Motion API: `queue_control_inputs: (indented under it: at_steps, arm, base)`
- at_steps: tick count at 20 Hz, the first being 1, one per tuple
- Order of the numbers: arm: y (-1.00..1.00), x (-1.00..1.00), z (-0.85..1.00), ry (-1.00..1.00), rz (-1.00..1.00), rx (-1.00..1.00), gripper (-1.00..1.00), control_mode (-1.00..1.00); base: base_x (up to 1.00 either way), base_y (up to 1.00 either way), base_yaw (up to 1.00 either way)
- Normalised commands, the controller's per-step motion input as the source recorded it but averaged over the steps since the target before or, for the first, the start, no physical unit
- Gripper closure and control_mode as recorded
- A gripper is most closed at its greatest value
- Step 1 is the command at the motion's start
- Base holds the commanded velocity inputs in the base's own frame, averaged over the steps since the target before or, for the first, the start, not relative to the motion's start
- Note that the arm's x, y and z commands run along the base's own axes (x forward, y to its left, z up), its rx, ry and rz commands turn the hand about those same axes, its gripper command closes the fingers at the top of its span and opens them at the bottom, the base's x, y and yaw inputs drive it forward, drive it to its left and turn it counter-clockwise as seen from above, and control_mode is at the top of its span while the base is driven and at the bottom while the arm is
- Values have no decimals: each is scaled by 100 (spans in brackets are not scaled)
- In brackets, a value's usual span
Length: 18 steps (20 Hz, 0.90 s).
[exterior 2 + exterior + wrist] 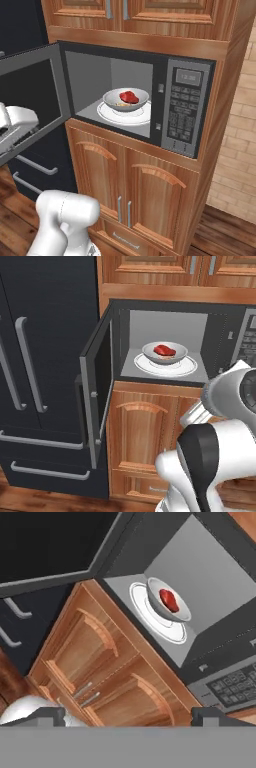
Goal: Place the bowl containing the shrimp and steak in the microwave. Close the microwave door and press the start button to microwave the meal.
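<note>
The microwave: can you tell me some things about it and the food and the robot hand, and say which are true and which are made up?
1. The bowl sits inside the microwave. True.
2. The microwave door is shut. False: it is swung wide open to the left.
3. A red steak lies in the bowl. True.
4. The gripper is holding the bowl. False: its fingers stand wide apart with nothing between them, away from the bowl.
5. The bowl rests on the round white turntable plate. True.
6. The keypad is on the microwave's left side. False: it is on the right side.
</note>
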Motion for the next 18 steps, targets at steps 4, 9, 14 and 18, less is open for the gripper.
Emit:
queue_control_inputs:
  at_steps: [4, 9, 14, 18]
  arm:
    - [67, -39, 25, 17, 13, -41, -100, -100]
    - [80, -34, 7, 6, 10, -37, -100, -100]
    - [93, -12, 0, -5, 2, -29, -100, -100]
    - [86, 0, 0, -2, 0, -26, -100, -100]
  base:
    - [0, 0, 0]
    - [0, 0, 0]
    - [0, 0, 0]
    - [0, 0, 0]
